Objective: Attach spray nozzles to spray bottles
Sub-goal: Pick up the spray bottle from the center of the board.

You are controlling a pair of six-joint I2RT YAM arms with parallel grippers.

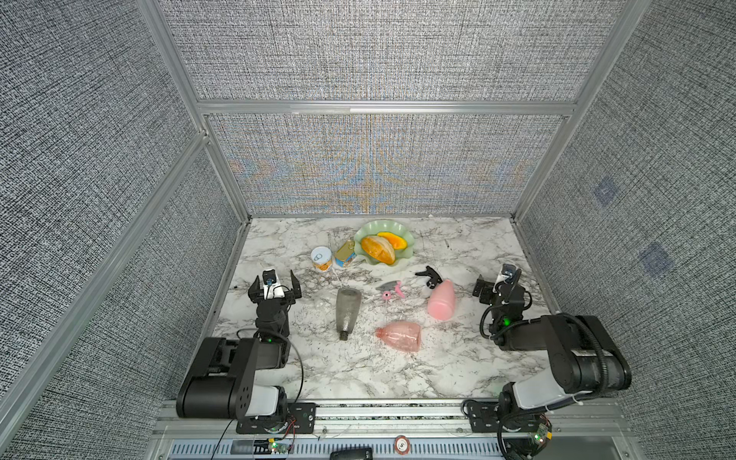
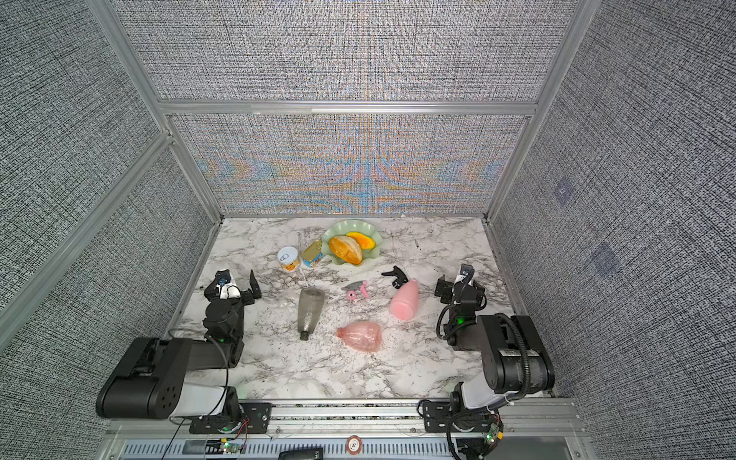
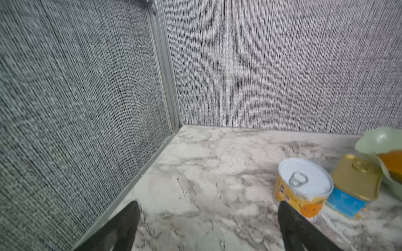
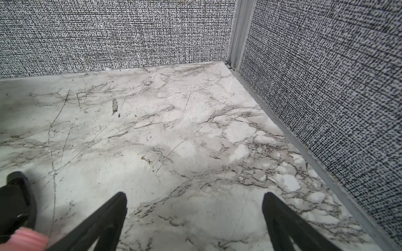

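Three spray bottles lie on the marble table in both top views: a smoky grey one (image 1: 347,310) in the middle, a clear pink one (image 1: 400,336) nearer the front, and an opaque pink one (image 1: 441,302) to the right. A black nozzle (image 1: 429,276) lies at the opaque bottle's bare threaded neck (image 4: 28,238). A grey-and-pink nozzle (image 1: 392,290) rests loose between the bottles. My left gripper (image 1: 274,276) stands open and empty near the left wall. My right gripper (image 1: 498,278) is open and empty too, just right of the opaque pink bottle.
A yellow can (image 1: 322,259) and a blue tin with a gold lid (image 1: 345,253) stand behind the grey bottle. A green scalloped dish (image 1: 368,231) with bread and orange fruit sits at the back. Fabric walls close in the left, right and rear sides.
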